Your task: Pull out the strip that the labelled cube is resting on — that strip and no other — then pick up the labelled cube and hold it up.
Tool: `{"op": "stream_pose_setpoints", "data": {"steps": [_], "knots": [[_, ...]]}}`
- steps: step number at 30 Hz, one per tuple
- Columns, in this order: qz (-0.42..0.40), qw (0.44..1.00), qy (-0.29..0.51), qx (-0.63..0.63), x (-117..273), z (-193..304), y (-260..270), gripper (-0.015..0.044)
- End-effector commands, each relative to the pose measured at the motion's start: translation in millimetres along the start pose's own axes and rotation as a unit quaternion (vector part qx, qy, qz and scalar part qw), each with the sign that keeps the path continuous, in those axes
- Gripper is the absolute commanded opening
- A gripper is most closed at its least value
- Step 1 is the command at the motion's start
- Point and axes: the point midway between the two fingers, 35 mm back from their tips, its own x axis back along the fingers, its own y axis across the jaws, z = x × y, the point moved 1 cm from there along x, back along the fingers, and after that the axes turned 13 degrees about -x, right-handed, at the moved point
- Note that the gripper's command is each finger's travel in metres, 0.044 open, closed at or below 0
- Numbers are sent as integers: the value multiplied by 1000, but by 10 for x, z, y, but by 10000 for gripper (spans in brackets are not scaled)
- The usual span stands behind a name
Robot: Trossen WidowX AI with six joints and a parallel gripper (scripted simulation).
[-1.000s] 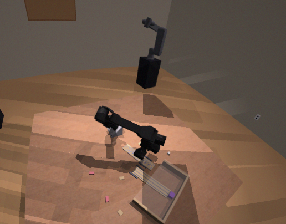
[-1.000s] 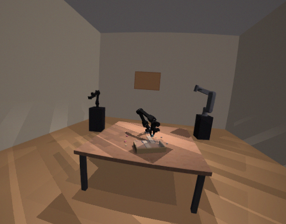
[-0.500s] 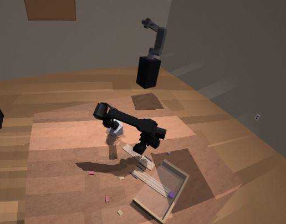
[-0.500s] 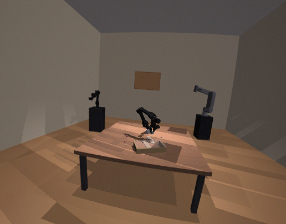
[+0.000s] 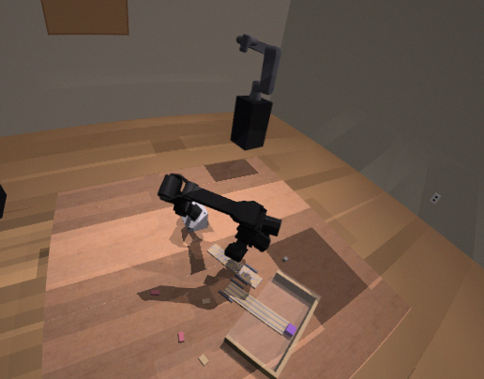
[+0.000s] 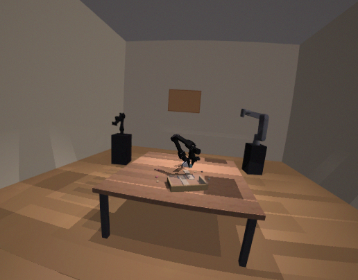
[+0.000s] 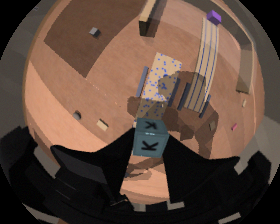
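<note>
"Where's the labelled cube (image 6: 190,165) (image 7: 150,141)?"

"In the gripper (image 5: 233,257) (image 6: 190,165) (image 7: 148,132). The two fingers pinch it from either side, and the wrist view shows a K on each of two faces."

"Is it up off the counter (image 5: 98,253) (image 6: 159,202) (image 7: 116,97)?"

"Yes, it hangs above it. From the top I can't make the cube out at all; the exterior gives just a tiny bluish spot."

"And the strips?"

"The speckled strip (image 5: 250,275) (image 7: 161,75) lies flat outside the frame (image 5: 249,357) (image 6: 188,188) (image 7: 246,70), part of it between two dark rails (image 5: 250,267) (image 7: 142,82). The cube partly covers its near end in the wrist view."

"What about the striped one?"

"The striped strip (image 5: 259,310) (image 7: 203,70) reaches into the frame, with its outer end between rails of its own. The purple cube (image 5: 291,330) (image 7: 214,17) sits at its inner end."

"Anything else lying about?"

"A little grey cube (image 5: 285,259) (image 7: 94,32) just outside the frame, and a pink block (image 5: 181,337) off on the other side."
</note>
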Motion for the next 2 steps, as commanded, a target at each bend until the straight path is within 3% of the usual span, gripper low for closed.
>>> {"op": "stream_pose_setpoints", "data": {"steps": [1,2], "knots": [[-2,1000,1,-3,5,3,1,0],[-2,1000,1,-3,5,3,1,0]]}}
